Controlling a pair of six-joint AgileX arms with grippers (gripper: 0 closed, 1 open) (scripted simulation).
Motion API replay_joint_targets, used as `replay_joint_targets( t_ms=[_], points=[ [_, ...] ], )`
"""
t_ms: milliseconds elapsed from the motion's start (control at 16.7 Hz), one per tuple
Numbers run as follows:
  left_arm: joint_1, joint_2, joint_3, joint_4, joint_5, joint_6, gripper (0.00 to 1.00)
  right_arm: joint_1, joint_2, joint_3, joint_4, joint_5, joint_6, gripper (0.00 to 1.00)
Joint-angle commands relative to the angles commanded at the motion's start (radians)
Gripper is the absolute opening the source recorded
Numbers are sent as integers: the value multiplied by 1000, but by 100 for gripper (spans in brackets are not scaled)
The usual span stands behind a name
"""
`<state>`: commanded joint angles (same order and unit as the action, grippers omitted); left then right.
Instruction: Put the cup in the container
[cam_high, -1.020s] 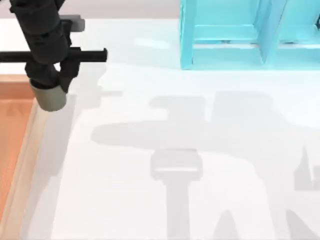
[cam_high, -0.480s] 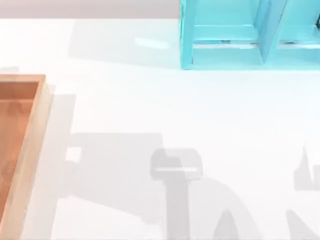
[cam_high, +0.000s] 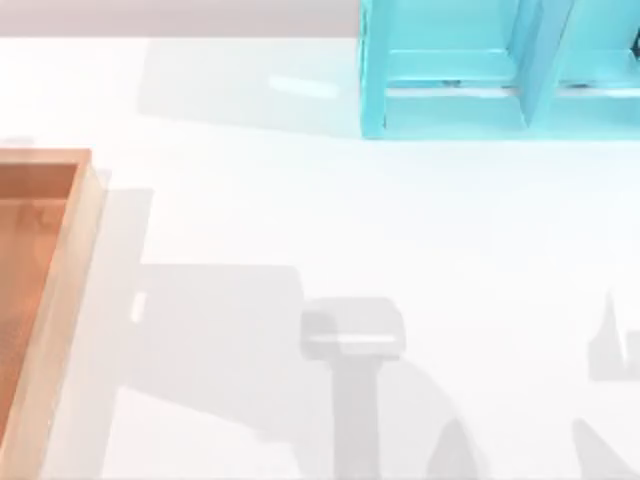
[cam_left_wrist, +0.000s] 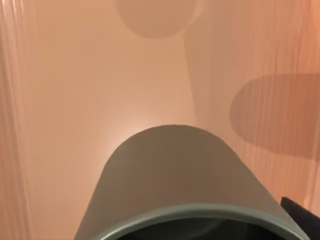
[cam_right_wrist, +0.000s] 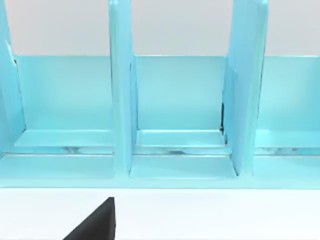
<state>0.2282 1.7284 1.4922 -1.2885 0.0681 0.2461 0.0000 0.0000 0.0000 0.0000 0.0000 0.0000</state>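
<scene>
The cup (cam_left_wrist: 175, 185) hung over the orange-brown floor of the container (cam_high: 60, 290), seen from the left wrist with its rim close to the camera and its tapered body pointing down at the wood. A round shadow lay on the floor beyond the cup, apart from it, so I judged that the cup was not yet resting on the wood but was held some way above it. Only a dark sliver of the left gripper showed beside the cup's rim, too little to read how its fingers stood; whether they were pinching the cup I could not tell, though the cup hanging in the air suggested that they were.

From above, the container sat at the table's left edge, its light wood rim running down the white table (cam_high: 300, 220). Well apart from the container, at the far right of the table, stood the turquoise shelf (cam_high: 470, 70). The right wrist camera faced that shelf's open compartments, with a black corner of the right gripper low in its picture; whether it was spread or closed could not be told.

The step in hand looked like the placing itself: cup carried over the container, release still to come. The next move likely called for lowering the cup until its base met the floor, then letting go without tipping it.
</scene>
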Motion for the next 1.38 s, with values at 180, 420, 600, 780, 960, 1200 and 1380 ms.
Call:
replay_joint_targets(
  t_ms=[180,420,600,780,960,1200,1380],
  points=[
    [9,10,-96,106,2,9,0,0,0,0,0,0,0,100],
    [15,21,-163,175,3,16,0,0,0,0,0,0,0,100],
    [15,21,-163,175,3,16,0,0,0,0,0,0,0,100],
    [15,21,-163,175,3,16,23,0,0,0,0,0,0,100],
    [15,21,-163,175,3,16,45,0,0,0,0,0,0,100],
    [15,21,-163,175,3,16,75,0,0,0,0,0,0,100],
    [15,21,-163,175,3,16,98,0,0,0,0,0,0,100]
  ],
)
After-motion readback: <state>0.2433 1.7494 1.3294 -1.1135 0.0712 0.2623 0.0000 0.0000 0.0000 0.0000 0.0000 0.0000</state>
